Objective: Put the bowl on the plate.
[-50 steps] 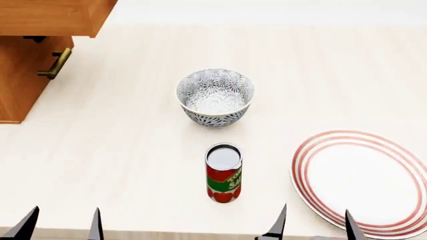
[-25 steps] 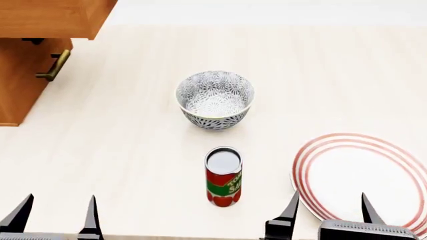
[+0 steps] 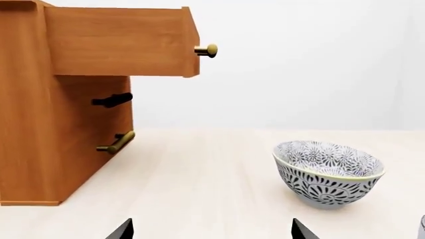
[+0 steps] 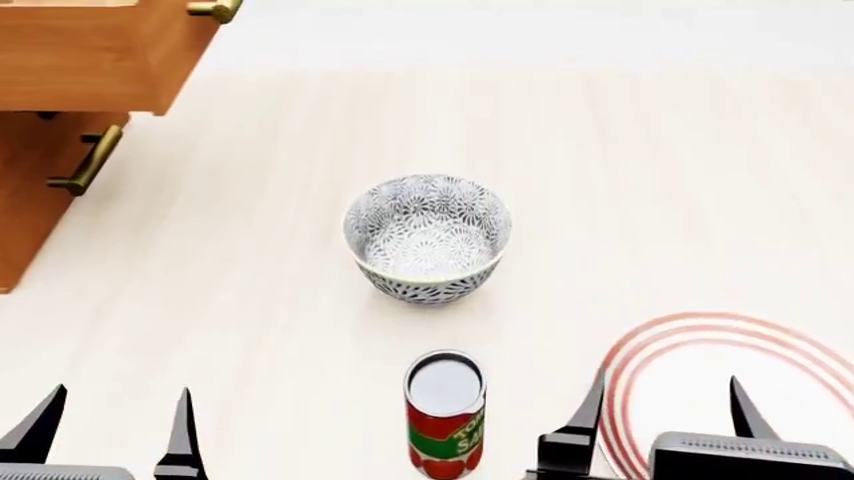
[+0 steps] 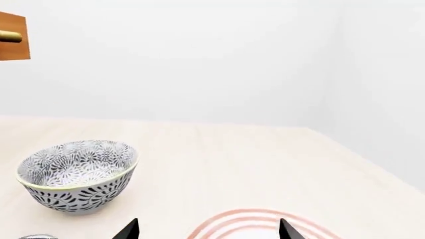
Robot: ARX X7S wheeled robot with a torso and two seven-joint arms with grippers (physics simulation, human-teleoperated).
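At the far left of the head view stands a wooden cabinet (image 4: 54, 120) with one drawer pulled out; it plays no part, so keep clear of it. Your left claw (image 4: 114, 430) waits at the near edge of the surface (image 4: 667, 150), its two prongs spread apart and holding nothing.

Next across, the bowl (image 4: 427, 238) sits upright in the middle of the surface, well apart from everything. It looks like glazed ceramic: stiff, probably smooth and slippery, and liable to chip if knocked or dropped. It is deep with a thin rim and sloping sides, so I would pinch the rim, one prong inside and one outside the wall, rather than try to span the whole body. Expect it to be fairly light but to tilt from a one-sided hold.

Just nearer you stands a red can (image 4: 445, 415); go around or over it.

Your right claw (image 4: 661, 425) is likewise spread wide and empty, hovering over the near left edge of the plate (image 4: 694, 335), which lies flat at the right.
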